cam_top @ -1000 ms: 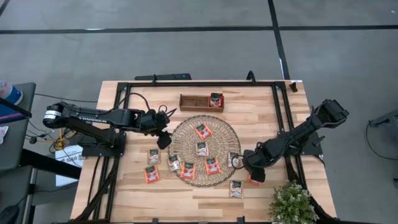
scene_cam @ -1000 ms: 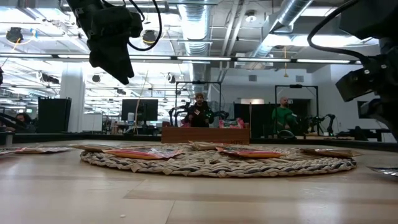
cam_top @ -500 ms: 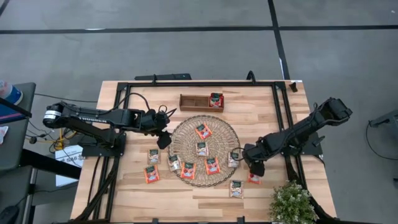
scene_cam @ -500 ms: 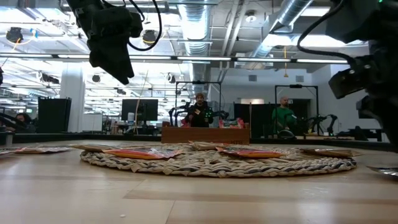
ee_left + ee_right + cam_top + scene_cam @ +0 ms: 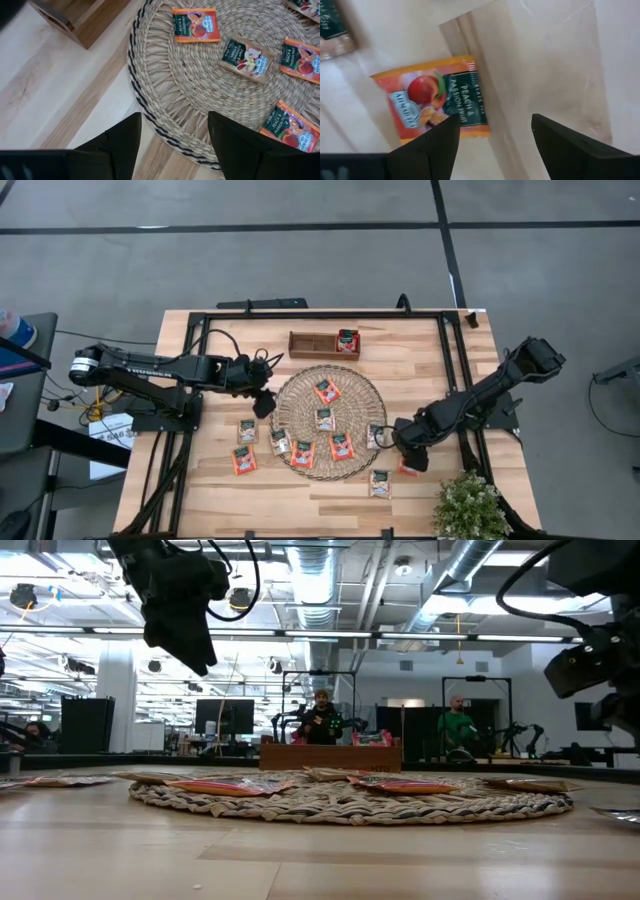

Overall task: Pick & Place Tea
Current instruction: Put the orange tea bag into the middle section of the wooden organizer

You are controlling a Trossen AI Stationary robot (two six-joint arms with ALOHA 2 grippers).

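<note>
I count one tea sachet (image 5: 347,340) in the tray (image 5: 311,344); the rest lie on mat (image 5: 300,395) and table (image 5: 420,365). Right gripper (image 5: 411,457), part open and empty, hovers over an orange sachet (image 5: 434,96); left gripper (image 5: 263,402) open, empty beside the mat

Wooden table (image 5: 420,370) bears woven mat (image 5: 355,395), tray (image 5: 310,343), loose sachets (image 5: 244,461).

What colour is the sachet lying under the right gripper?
Orange sachet with a dark green patch and a peach picture, best seen in the right wrist view.

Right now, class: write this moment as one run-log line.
left hand: open, at mat edge | right hand: open, over orange sachet on table | tray: one sachet inside
</note>
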